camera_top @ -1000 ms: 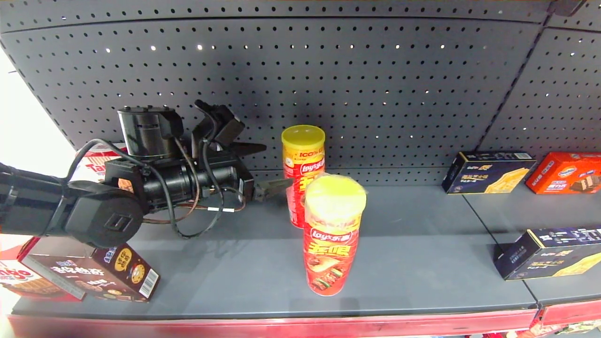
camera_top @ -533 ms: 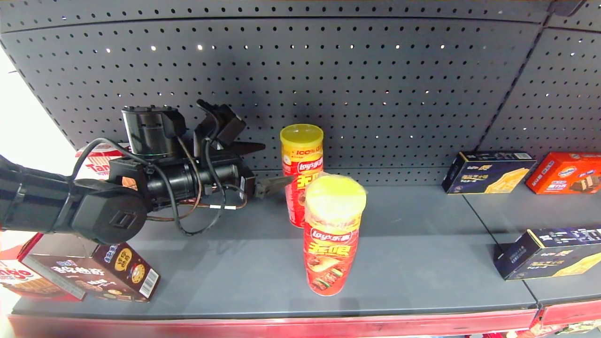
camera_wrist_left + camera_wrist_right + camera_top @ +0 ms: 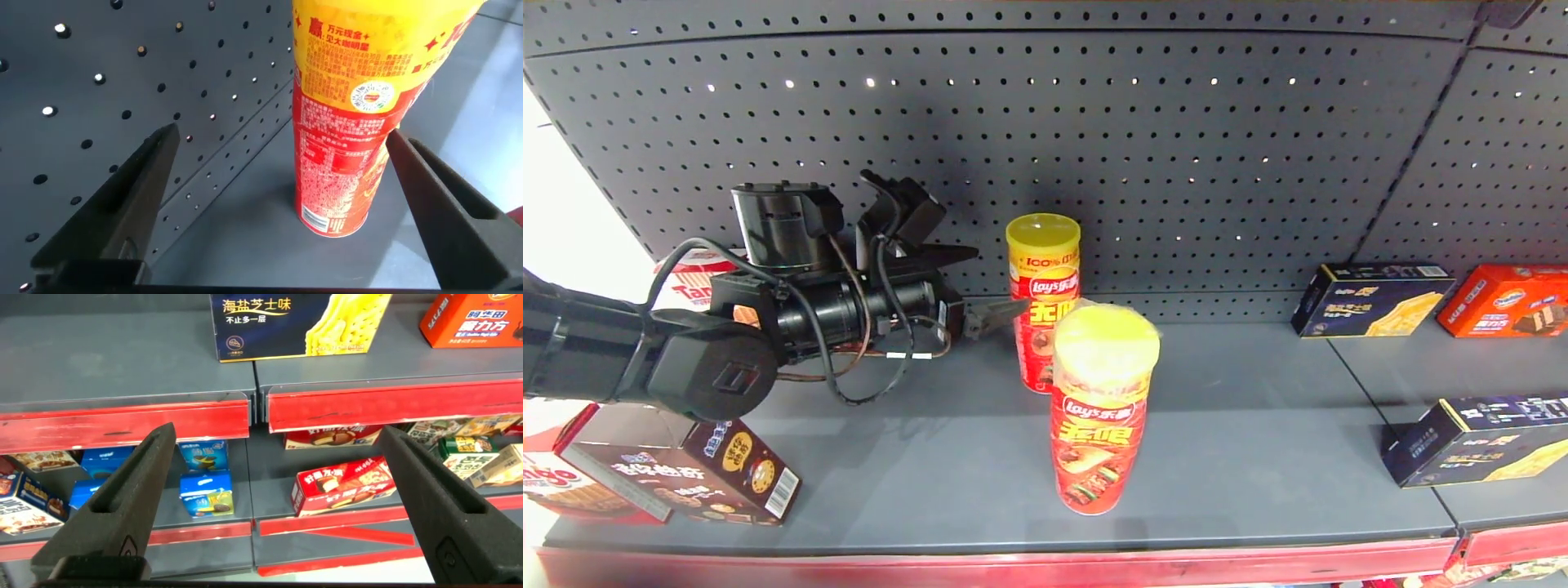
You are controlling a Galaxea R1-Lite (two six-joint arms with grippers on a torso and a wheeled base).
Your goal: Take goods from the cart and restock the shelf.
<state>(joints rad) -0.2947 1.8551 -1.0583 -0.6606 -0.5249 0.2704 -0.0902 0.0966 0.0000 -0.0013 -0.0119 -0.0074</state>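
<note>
Can [image 3: 1103, 408] upright just before rear can [image 3: 1044, 269]

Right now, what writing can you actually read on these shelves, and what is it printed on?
"100%": rear chip can, yellow band under its lid.
"海盐芝士味": dark blue box, right wrist view.
"不止多一层": same box, the line beneath.
Too blurred to read surely: logos and characters on front chip can and brown box.
Too small: fine print on rear chip can, left wrist view.
</note>
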